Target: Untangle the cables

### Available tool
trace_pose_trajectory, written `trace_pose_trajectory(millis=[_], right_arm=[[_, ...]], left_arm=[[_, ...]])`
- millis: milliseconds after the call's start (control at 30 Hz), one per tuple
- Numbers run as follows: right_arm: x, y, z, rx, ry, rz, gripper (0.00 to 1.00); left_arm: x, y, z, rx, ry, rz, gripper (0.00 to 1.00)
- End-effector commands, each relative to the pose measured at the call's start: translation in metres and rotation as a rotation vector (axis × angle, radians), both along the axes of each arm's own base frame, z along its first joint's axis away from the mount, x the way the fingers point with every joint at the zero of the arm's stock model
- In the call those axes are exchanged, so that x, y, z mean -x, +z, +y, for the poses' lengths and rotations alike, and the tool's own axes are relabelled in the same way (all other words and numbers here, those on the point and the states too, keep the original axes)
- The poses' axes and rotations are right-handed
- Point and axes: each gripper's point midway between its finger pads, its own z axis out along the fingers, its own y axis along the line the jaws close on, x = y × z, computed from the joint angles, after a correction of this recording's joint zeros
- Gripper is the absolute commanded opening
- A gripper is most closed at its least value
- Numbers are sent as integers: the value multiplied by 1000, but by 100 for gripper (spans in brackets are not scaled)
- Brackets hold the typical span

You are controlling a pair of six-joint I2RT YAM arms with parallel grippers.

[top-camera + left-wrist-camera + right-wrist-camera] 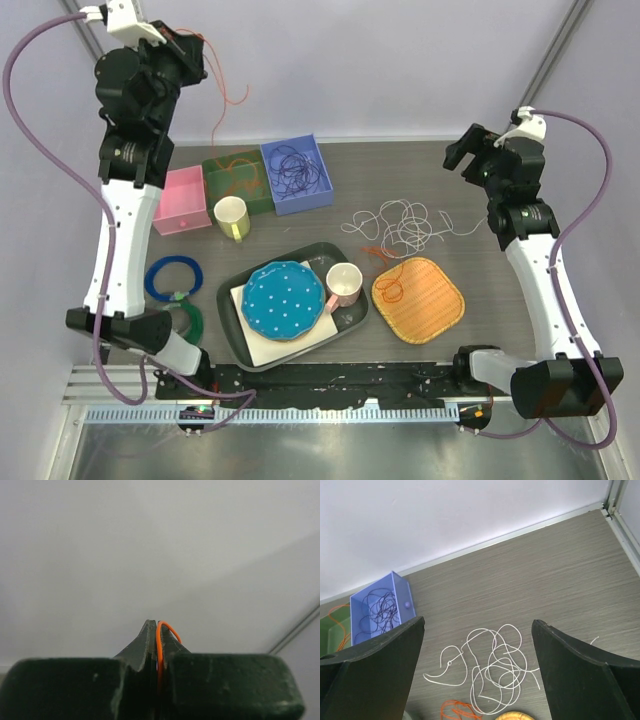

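Left gripper (156, 630): jaws pressed together, pinching an orange cable (160, 650) that arches over the tip. In the top view this gripper stands high in the upper left of the frame. The strand hangs from it toward the green box (215, 158), where more orange loops lie.

Right gripper (477, 625): fingers spread wide, holding nothing, poised above the white cable (490, 672). That cable lies in loose overlapping loops on the table (480, 330), right of centre.

Finding, done: the dark purple cables (295, 170) sit gathered in the blue box (305, 205), apart from the other colours. Orange is partly sorted into the green box, and I judge the held strand belongs to that step.

Finding, left to do: the white cable is not boxed. A short orange strand (372, 250) lies just beside its lower-left loops; I cannot tell whether the two cross. An orange coil (390, 290) rests on the orange mat (435, 305). I can make out no strand in the pink box (180, 222), which I take to be meant for white.

Assessment: roughly midway.
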Motion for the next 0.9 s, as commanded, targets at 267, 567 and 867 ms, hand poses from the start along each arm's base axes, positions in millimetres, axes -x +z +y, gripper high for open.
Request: trace_pose_trajectory(millis=[267, 567, 867], right_arm=[[9, 19, 18, -18, 82, -79, 94], [11, 23, 21, -17, 93, -90, 94], [18, 28, 22, -31, 92, -98, 94]], left_arm=[[-82, -28, 29, -83, 242, 43, 0], [-135, -131, 41, -143, 314, 231, 0], [-141, -242, 82, -159, 569, 457, 0]])
